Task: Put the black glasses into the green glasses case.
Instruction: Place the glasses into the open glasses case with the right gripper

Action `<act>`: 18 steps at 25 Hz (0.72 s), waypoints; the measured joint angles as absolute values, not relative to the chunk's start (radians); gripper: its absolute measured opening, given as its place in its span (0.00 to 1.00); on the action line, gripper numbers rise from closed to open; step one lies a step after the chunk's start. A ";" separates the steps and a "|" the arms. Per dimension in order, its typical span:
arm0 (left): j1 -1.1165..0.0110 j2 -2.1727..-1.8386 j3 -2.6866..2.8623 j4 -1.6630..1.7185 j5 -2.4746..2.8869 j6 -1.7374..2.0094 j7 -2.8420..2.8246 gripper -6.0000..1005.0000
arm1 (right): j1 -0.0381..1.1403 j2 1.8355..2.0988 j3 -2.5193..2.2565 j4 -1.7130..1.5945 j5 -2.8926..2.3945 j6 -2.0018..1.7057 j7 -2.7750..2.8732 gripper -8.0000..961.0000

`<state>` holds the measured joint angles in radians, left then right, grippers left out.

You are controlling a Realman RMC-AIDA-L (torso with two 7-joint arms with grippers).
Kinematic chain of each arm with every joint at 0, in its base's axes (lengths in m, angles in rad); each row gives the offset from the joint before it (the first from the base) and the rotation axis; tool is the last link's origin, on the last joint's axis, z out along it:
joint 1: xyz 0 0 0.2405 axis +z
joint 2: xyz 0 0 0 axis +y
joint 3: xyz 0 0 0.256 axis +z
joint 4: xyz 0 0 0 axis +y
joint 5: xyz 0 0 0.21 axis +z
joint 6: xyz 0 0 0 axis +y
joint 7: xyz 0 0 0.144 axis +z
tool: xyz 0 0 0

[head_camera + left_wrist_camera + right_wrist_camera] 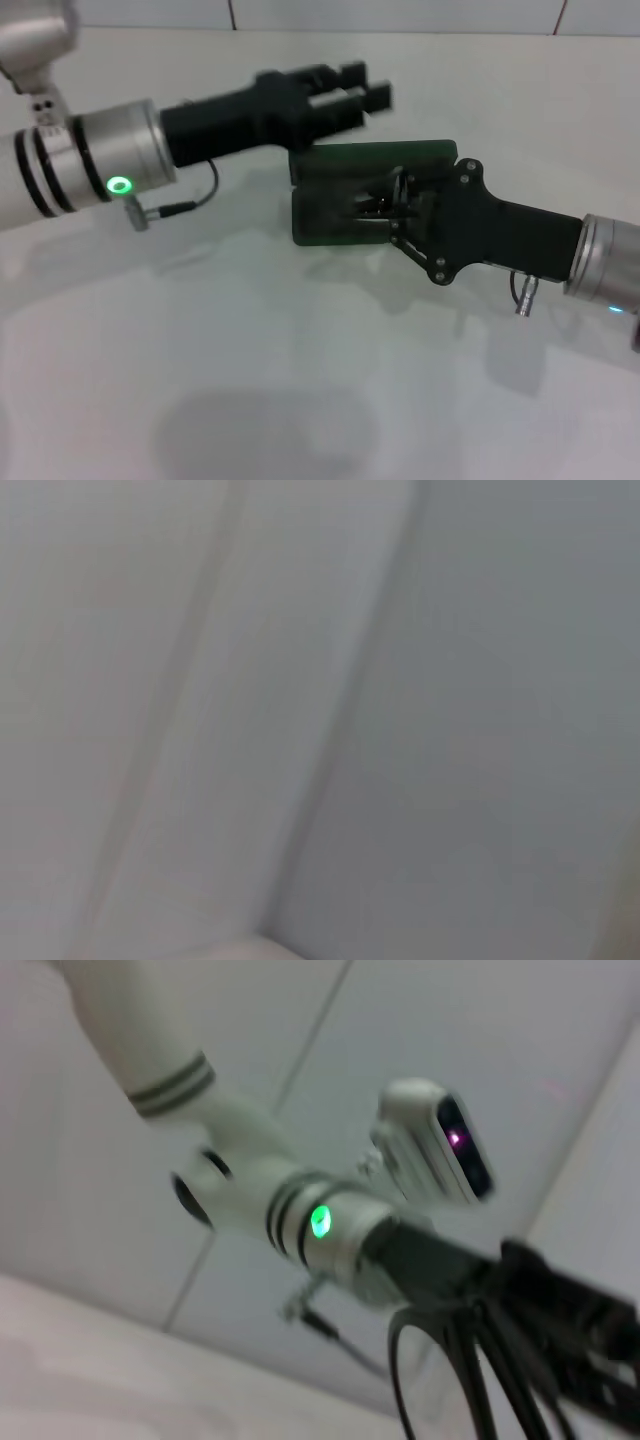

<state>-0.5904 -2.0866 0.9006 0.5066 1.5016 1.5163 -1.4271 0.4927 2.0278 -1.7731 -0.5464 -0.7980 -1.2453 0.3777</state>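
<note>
The green glasses case (340,215) lies open in the middle of the white table, its lid (375,160) on the far side. My right gripper (388,207) reaches in over the case from the right and is shut on the black glasses (378,203), whose thin frame is held well above the case's inside. The glasses' wire frame also shows close up in the right wrist view (470,1360). My left gripper (360,88) is open and empty, hovering well above the far edge of the lid. The left wrist view shows neither object.
The white table (250,380) stretches around the case, with a tiled wall (400,15) behind it. The left arm (300,1210) with its green light crosses the right wrist view, close to the right gripper.
</note>
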 joint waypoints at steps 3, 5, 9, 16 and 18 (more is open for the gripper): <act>-0.578 -2.087 0.804 0.483 1.501 1.486 -1.404 0.58 | 0.482 2.028 -1.792 -0.584 -0.798 -1.141 0.370 0.18; -0.567 -2.086 0.773 0.478 1.501 1.466 -1.400 0.58 | 0.461 2.028 -1.822 -0.644 -0.794 -1.020 0.365 0.18; -0.552 -2.082 0.752 0.478 1.500 1.442 -1.403 0.58 | 0.397 2.028 -1.902 -0.809 -0.788 -0.769 0.365 0.18; -0.548 -2.080 0.749 0.478 1.500 1.431 -1.406 0.58 | 0.365 2.028 -1.985 -0.881 -0.788 -0.598 0.372 0.19; -0.551 -2.080 0.748 0.478 1.502 1.429 -1.407 0.58 | 0.356 2.028 -2.009 -0.896 -0.779 -0.563 0.373 0.19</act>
